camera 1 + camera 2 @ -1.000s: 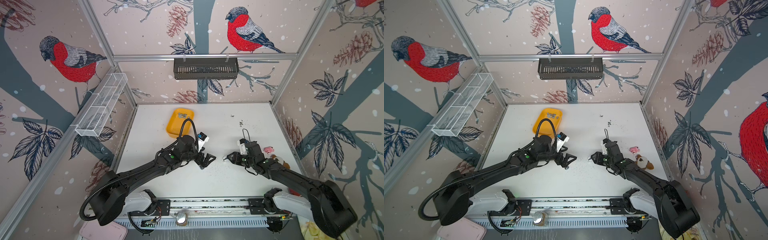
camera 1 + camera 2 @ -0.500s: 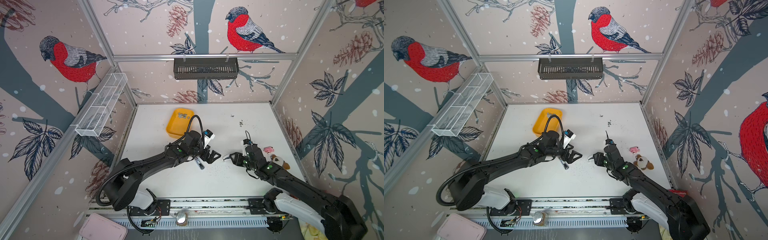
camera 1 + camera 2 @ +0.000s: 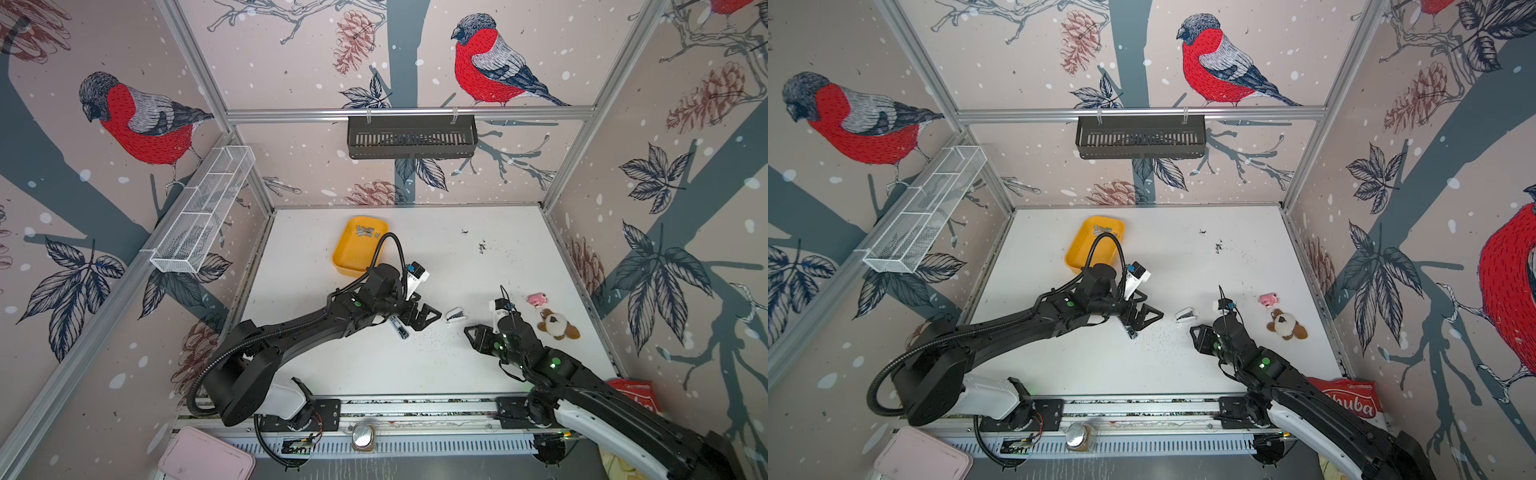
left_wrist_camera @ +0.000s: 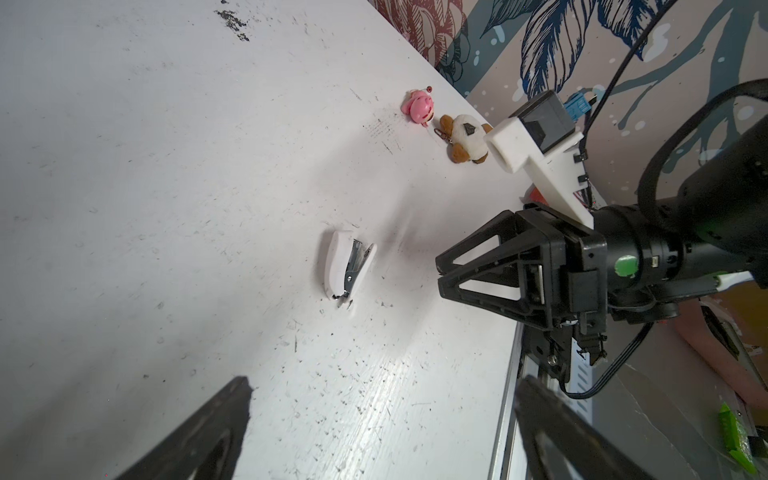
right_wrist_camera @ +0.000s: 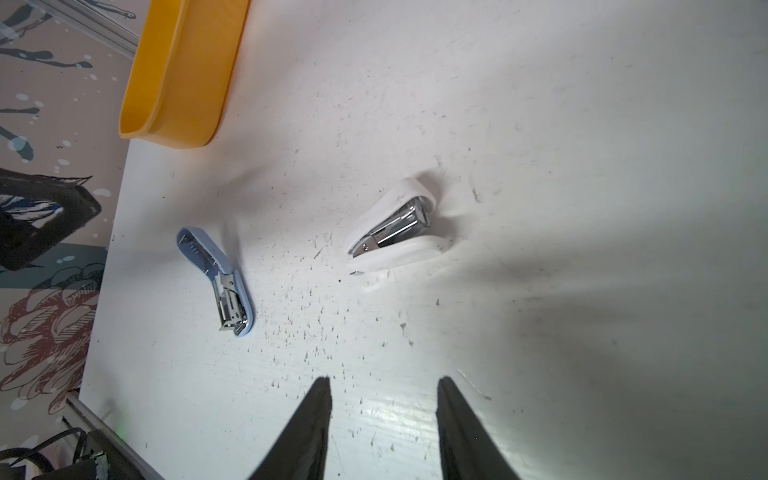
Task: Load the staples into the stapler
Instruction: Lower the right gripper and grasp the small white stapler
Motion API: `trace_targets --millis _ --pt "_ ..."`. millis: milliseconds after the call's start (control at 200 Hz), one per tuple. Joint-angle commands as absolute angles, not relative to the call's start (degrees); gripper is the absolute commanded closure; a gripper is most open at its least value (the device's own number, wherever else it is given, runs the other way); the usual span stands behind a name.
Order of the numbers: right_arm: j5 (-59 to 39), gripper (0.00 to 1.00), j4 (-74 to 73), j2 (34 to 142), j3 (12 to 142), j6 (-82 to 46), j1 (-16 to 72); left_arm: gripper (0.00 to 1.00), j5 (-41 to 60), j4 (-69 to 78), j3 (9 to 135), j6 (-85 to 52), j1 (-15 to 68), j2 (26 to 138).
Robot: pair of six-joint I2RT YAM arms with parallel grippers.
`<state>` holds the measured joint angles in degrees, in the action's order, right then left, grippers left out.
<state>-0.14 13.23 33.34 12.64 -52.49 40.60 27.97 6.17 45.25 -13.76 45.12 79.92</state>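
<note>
Several silver staples (image 3: 365,232) (image 3: 1104,229) lie in the yellow tray (image 3: 357,257) (image 3: 1088,253) (image 5: 183,75) at the back. A white stapler (image 3: 456,314) (image 3: 1185,314) (image 4: 347,266) (image 5: 395,228) lies on its side between my grippers. A blue stapler (image 3: 399,327) (image 3: 1131,331) (image 5: 220,282), flipped open, lies under my left arm. My left gripper (image 3: 424,318) (image 3: 1148,318) (image 4: 384,382) is wide open and empty, just left of the white stapler. My right gripper (image 3: 473,334) (image 3: 1198,336) (image 5: 384,380) is open and empty, in front and to the right of it.
A pink toy (image 3: 537,299) and a brown-and-white plush (image 3: 557,326) lie near the right wall. Tiny dark specks are scattered between the staplers. A black basket (image 3: 411,137) hangs on the back wall and a wire basket (image 3: 203,212) on the left wall. A red packet (image 3: 631,390) sits front right.
My right gripper has drawn back toward the front, and the white stapler now lies free on the table. My left gripper has shifted right, uncovering the blue stapler.
</note>
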Motion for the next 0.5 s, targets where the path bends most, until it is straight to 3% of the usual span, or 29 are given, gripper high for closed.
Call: trace_targets --millis 0,495 --pt "-1.8 0.62 13.7 31.8 12.1 -53.8 38.6 0.01 26.1 9.2 43.8 -14.6 45.2 77.9" --pt "-11.8 0.72 -1.6 50.4 13.4 -48.4 29.5 0.01 25.5 14.3 39.3 -17.7 45.3 76.0"
